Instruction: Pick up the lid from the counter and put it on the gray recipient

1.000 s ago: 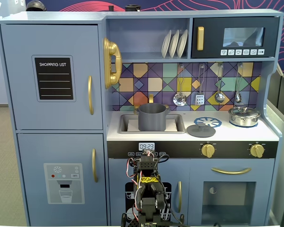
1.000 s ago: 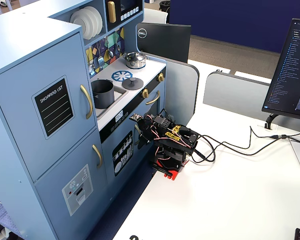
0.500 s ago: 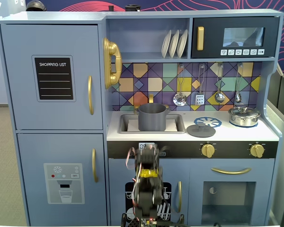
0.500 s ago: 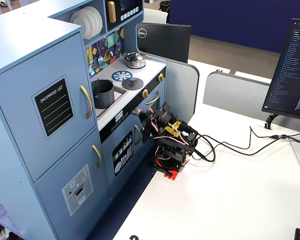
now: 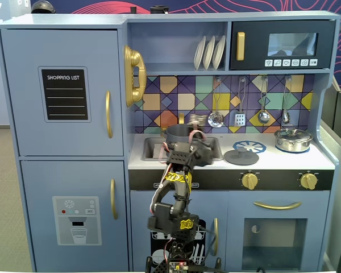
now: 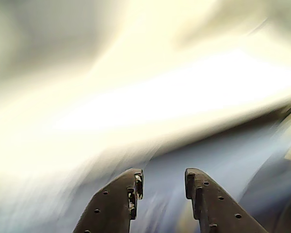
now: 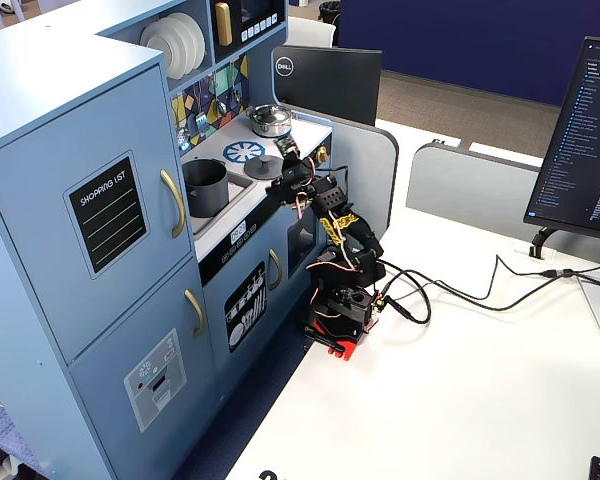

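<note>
My arm reaches up over the counter edge. My gripper [image 6: 162, 187] is slightly open, empty. The lid [image 5: 241, 156] lies flat, knob up, to its right in a fixed view; the pot [image 5: 178, 135] sits behind it.

silver pot [image 5: 293, 139], white plates [image 5: 209, 52], monitor [image 7: 583, 140]

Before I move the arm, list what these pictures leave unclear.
- Wrist view: motion blur smears everything beyond the pincer; neither lid nor pot can be made out there.
- A fixed view: the arm hides the front of the gray pot.
- A fixed view: the lid is partly covered by the pincer, so contact cannot be judged.
</note>
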Robot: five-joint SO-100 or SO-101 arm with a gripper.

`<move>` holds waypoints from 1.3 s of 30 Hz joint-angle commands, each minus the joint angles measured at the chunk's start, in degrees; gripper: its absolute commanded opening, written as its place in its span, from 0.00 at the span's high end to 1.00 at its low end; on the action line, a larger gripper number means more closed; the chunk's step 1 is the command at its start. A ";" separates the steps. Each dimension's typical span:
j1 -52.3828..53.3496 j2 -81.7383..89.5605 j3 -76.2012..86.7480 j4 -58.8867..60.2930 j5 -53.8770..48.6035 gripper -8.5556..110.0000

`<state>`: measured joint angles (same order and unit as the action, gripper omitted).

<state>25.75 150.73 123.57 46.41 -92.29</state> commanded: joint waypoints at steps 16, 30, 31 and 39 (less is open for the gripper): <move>10.90 -13.27 13.01 -55.55 1.49 0.69; 10.02 -28.48 8.70 -67.59 1.58 0.69; 10.02 -29.18 8.17 -67.68 1.67 0.69; 9.67 -34.80 3.78 -68.20 2.11 0.70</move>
<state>36.65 116.63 132.45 -19.86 -90.88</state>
